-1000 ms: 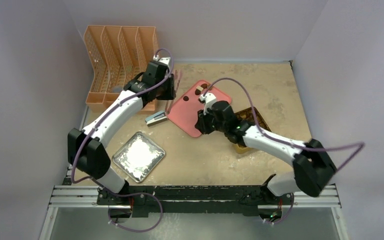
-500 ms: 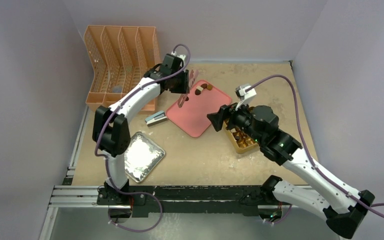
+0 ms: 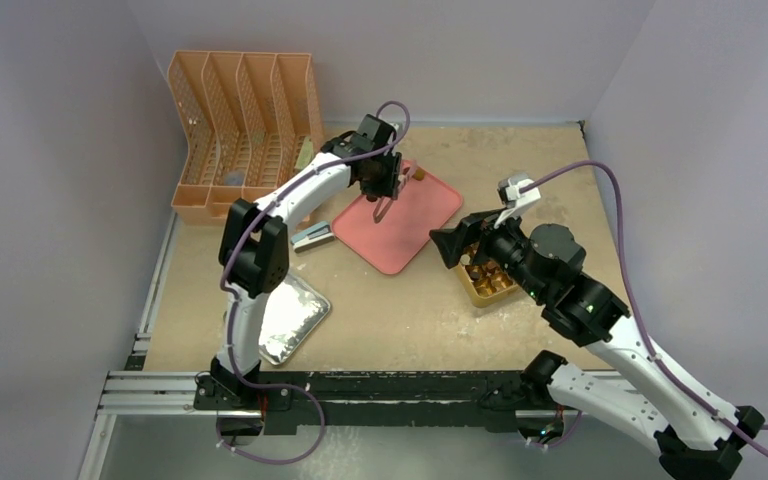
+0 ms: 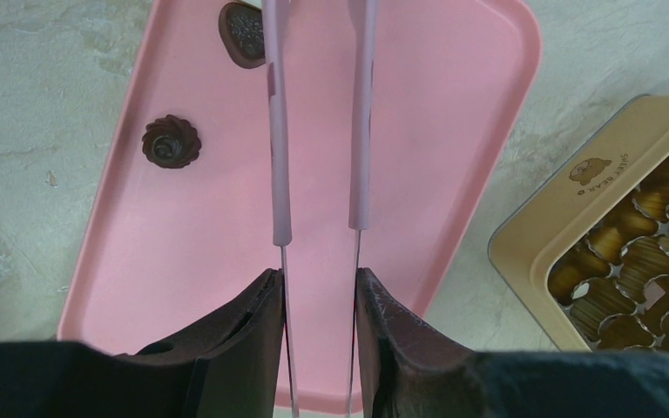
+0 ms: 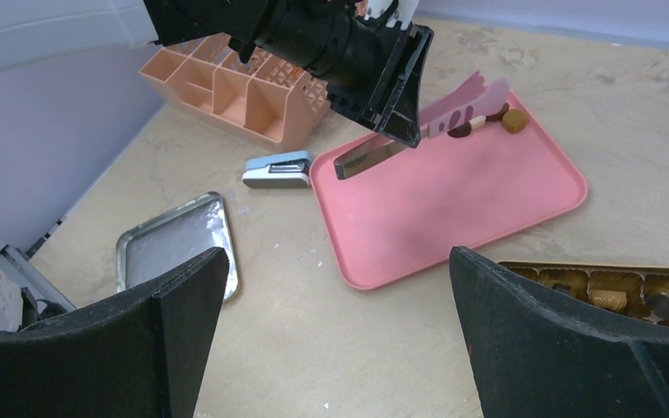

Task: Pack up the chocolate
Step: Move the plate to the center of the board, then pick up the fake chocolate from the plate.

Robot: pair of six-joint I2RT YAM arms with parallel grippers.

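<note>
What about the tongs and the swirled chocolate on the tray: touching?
Apart. The left wrist view shows bare pink tray between the tongs and the chocolate.

One each: pink tray (image 4: 453, 131), box (image 4: 557, 202), tongs (image 4: 277, 174)

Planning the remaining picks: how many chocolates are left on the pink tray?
5, clustered at the tray's far corner by the tongs: a dark swirl, a dark oval partly under the tongs, a cream one, another dark one, a light brown block. More may be hidden.
</note>
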